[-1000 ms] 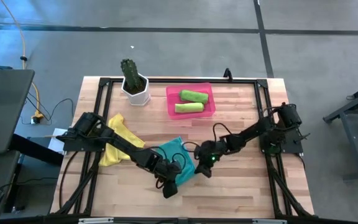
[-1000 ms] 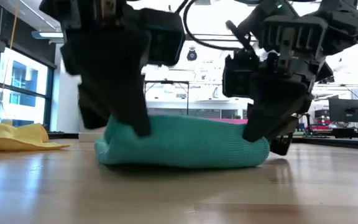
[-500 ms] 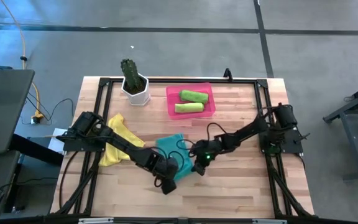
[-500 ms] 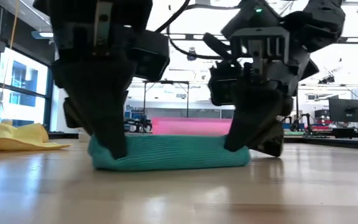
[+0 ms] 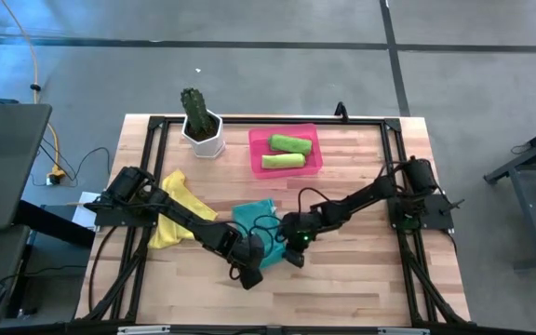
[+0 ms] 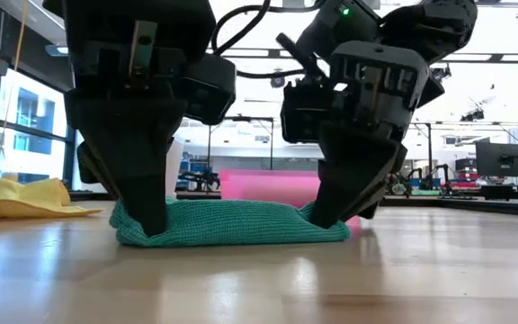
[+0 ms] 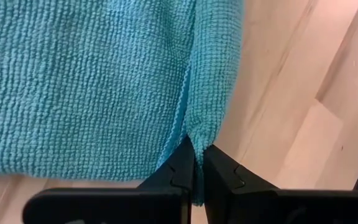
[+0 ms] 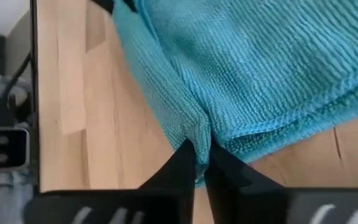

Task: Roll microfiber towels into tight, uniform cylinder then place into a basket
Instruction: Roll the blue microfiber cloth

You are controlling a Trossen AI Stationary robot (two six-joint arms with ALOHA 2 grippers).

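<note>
The teal towel (image 6: 227, 223) is pinched at opposite ends by the left hand (image 7: 197, 163) and right hand (image 8: 199, 152), held taut on the bench (image 5: 342, 284) for rolling

Flat towel (image 5: 257, 226) mid-table, left gripper (image 5: 249, 271) at its near left corner, right gripper (image 5: 291, 251) at near right. Crumpled towel (image 5: 177, 219) lies left. Basket (image 5: 285, 152) behind holds two rolled towels (image 5: 288, 143); cactus pot (image 5: 202, 133) left of basket.
</note>
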